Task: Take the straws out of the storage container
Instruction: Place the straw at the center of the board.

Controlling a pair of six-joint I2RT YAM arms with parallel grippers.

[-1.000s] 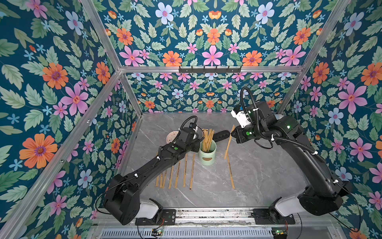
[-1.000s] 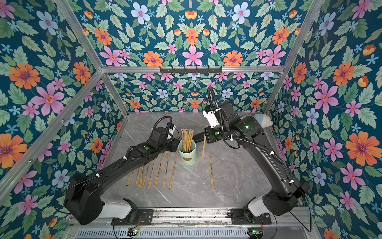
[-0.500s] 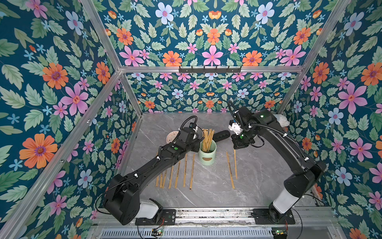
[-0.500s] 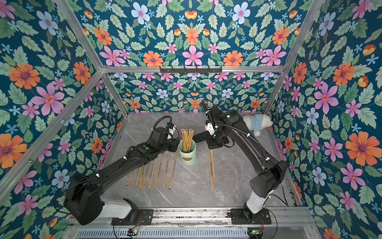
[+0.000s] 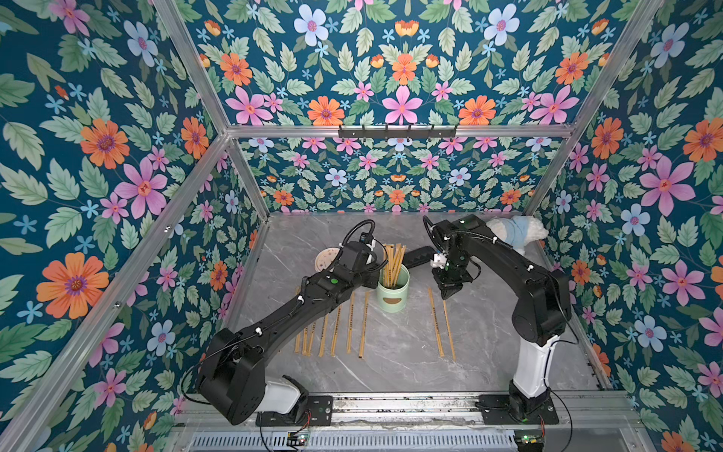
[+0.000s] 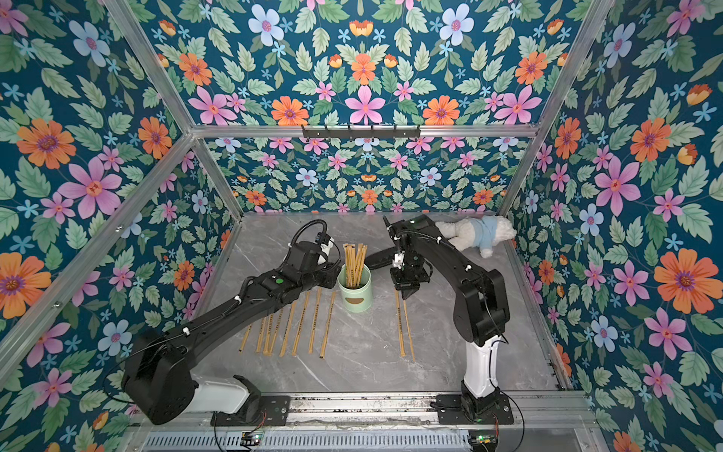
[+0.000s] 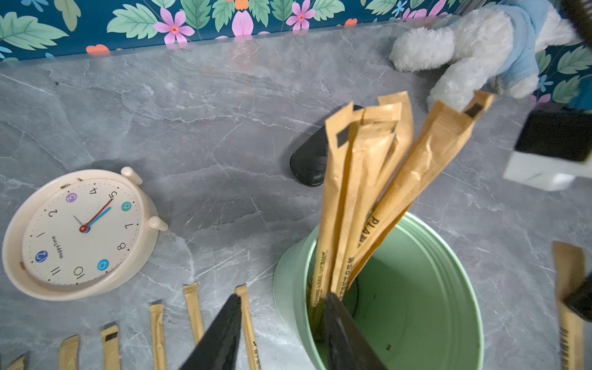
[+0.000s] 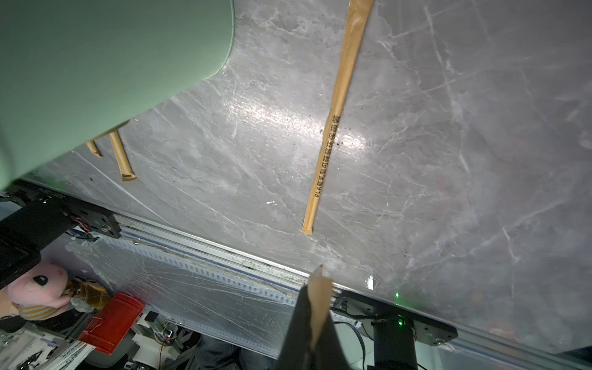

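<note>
Left of the storage container point(image 5: 395, 290), a row of straws point(image 5: 364, 325) already lies flat on the marble point(image 5: 391, 371). My left gripper point(image 7: 283, 296) sits half-spread astride the rim, one jaw inside, one outside, not visibly clamping. Several standing straws point(image 7: 338, 192) lean in the storage container, nearer this arm. Further right, my right gripper point(image 8: 315, 307) is pressed together on a pinched straw point(image 8: 318, 288), whose long axis I judge runs from the jaws toward the front rail point(image 5: 391, 399), alongside a laid straw point(image 8: 333, 128). I would open the jaws here so it settles parallel to that neighbour.
</note>
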